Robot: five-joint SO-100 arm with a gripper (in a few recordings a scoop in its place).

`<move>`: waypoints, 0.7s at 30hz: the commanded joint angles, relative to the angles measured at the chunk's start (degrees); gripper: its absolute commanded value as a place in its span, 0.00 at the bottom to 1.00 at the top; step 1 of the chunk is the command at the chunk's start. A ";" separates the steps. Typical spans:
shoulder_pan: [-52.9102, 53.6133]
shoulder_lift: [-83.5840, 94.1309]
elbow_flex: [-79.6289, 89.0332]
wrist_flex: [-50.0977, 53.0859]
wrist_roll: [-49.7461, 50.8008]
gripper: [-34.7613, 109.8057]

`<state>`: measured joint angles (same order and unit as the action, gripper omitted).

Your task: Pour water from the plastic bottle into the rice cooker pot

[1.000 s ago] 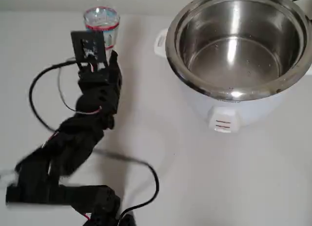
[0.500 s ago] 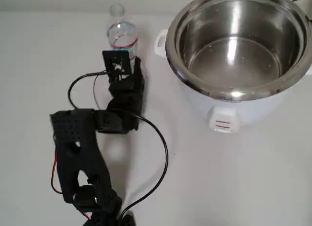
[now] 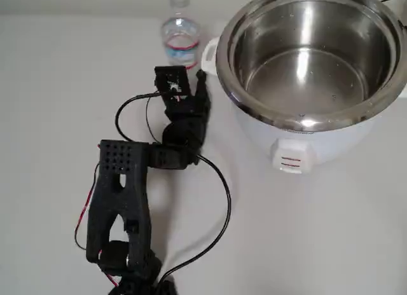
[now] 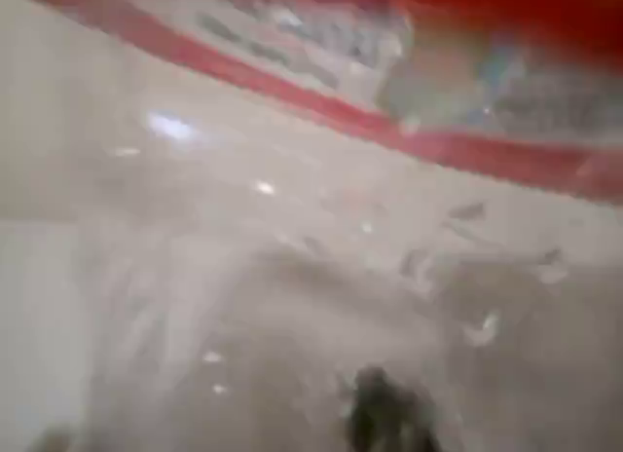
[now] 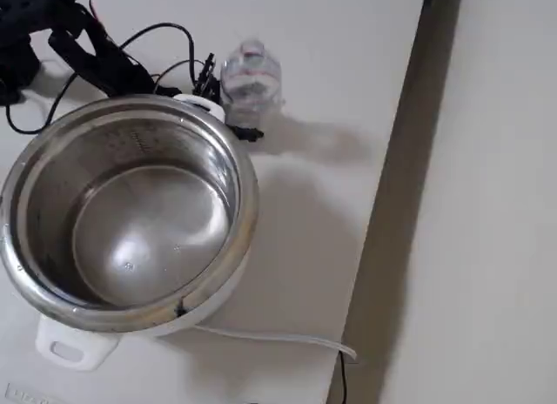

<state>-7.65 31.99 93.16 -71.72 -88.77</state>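
A small clear plastic bottle [image 3: 181, 35] with a red-banded white label stands upright just left of the cooker's side handle [image 3: 208, 53]. My black gripper [image 3: 180, 72] is opening at the bottle's lower body from the near side. In the wrist view the bottle [image 4: 292, 208] is pressed close and blurred, its red band across the top. The shiny steel rice cooker pot [image 3: 299, 119] sits in its white body [image 3: 289, 152] at the right. In the fixed view the bottle [image 5: 251, 77] stands beyond the pot's rim [image 5: 246, 191]. Water is hard to make out in the bottle.
Black cables [image 3: 219, 199] loop from the arm across the white table. In the fixed view a pale cable [image 5: 278, 338] lies near the cooker, and the table edge [image 5: 383, 212] runs down the right. Open tabletop lies left of the arm.
Over the last second the arm has swung right with the bottle in its grip, carrying it from a little further left to beside the cooker's handle.
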 commanded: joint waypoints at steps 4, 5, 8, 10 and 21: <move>1.05 9.49 4.92 -2.20 2.29 0.57; 0.88 11.07 6.68 -2.20 2.55 0.57; -0.09 13.71 10.20 -4.13 2.81 0.57; -0.70 14.85 11.87 -4.92 2.72 0.57; -3.78 26.98 31.46 -10.63 6.42 0.56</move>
<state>-10.20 48.34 117.07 -79.19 -84.90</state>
